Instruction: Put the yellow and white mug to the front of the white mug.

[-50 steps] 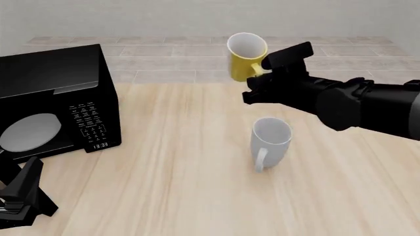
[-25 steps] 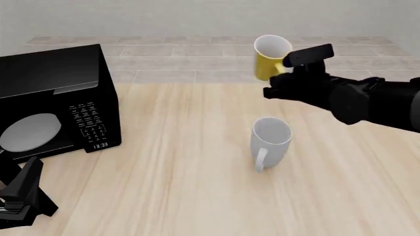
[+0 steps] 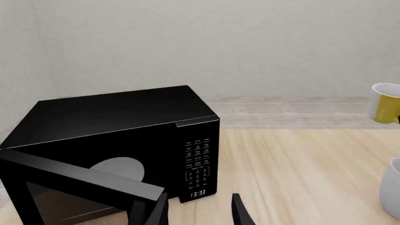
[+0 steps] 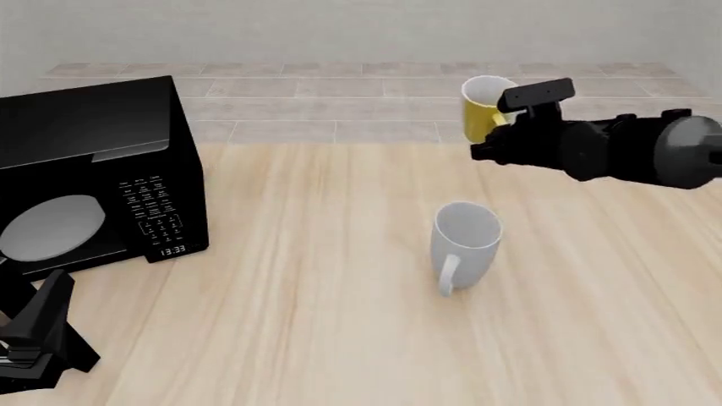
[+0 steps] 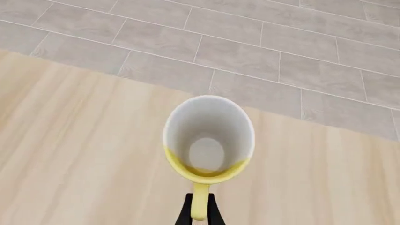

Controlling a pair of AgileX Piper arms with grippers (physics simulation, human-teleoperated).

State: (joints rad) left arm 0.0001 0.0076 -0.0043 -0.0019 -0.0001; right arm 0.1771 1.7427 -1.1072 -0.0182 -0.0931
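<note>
**Operator:** Currently, where is the yellow and white mug (image 4: 483, 112)?

**Technician:** It sits in the upper right of the front view, held clear above the far edge of the table (image 4: 304, 279). The right end effector (image 5: 198, 214) pinches its yellow handle; in the right wrist view the two dark fingers (image 5: 186, 216) close on either side of the handle, and the mug's white inside faces the camera. The mug also shows at the right edge of the left wrist view (image 3: 386, 103).

**Operator:** And the white mug (image 4: 462, 243)?

**Technician:** It stands upright on the table, right of centre in the front view, with its handle turned toward the lower edge of the frame. It is below the lifted mug in the picture and well apart from it. Only a sliver of it shows at the lower right edge of the left wrist view (image 3: 392, 187).

**Operator:** Status of the left end effector (image 3: 198, 211)?

**Technician:** Its fingers are spread, with nothing between them. In the front view it rests in the lower left corner (image 4: 40, 338), near the table's edge.

**Operator:** Other items?

**Technician:** A black microwave (image 4: 96, 173) occupies the left side of the front view. Its door (image 3: 75, 176) stands open in the left wrist view, and the display reads 13:33. Grey tiled floor (image 5: 250, 47) lies beyond the table.
</note>
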